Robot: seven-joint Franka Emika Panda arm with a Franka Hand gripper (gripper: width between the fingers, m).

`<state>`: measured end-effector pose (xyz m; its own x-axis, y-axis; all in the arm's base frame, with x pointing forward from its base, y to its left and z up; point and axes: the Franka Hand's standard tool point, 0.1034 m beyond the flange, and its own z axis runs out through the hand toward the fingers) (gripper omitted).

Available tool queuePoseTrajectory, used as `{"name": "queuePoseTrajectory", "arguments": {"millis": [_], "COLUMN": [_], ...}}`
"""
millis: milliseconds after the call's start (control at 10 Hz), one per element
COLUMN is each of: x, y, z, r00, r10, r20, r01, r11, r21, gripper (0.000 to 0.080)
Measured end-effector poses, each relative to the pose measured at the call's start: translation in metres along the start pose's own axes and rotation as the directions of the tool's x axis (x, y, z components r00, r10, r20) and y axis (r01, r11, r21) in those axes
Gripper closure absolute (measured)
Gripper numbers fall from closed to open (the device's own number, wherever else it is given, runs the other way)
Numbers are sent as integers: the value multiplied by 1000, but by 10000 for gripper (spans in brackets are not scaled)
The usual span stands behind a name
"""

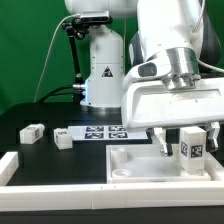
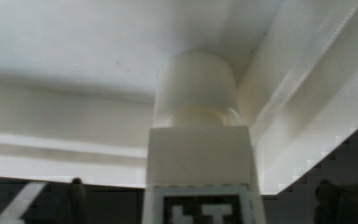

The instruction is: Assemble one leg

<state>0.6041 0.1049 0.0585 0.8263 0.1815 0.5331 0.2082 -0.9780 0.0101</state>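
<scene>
The leg (image 1: 193,146), a small white post with a black-and-white tag, stands upright at the near right corner of the large white tray-like part (image 1: 130,163). My gripper (image 1: 188,142) is open and straddles the leg, with a gap between each finger and the leg. In the wrist view the leg (image 2: 202,150) fills the centre. Its rounded end points into the tray corner (image 2: 87,80), and its tag sits between the dark fingers (image 2: 66,200).
Two more white legs (image 1: 30,132) (image 1: 65,139) lie on the black table at the exterior view's left. The marker board (image 1: 100,131) lies behind the tray. The robot base (image 1: 100,70) stands at the back. A white rail (image 1: 60,188) runs along the table's front.
</scene>
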Motion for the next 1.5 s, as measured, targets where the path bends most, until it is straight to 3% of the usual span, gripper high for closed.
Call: {"name": "queuePoseTrajectory", "arguments": {"millis": [300,600,800,1100,1200,1300,1400,1500], "x": [16,22,22,19,12,21,20,20], "y": [0,7,10,2,-3,0,0,-1], "z": [-15,-9,-5,-7,-11,-5,-5,-5], "r00": [1000,999,980,897,823,840,840,840], "r10": [11,2,7,7,-9,-5,-6,-6], "r20": [9,49,198,442,568,542,543,543], "r01": [-11,-2,-15,-55,-69,-68,-68,-68], "r11": [1000,1000,999,994,991,991,991,991], "r21": [4,8,40,96,115,115,115,115], "gripper": [151,151,151,151,151,151,151,265]}}
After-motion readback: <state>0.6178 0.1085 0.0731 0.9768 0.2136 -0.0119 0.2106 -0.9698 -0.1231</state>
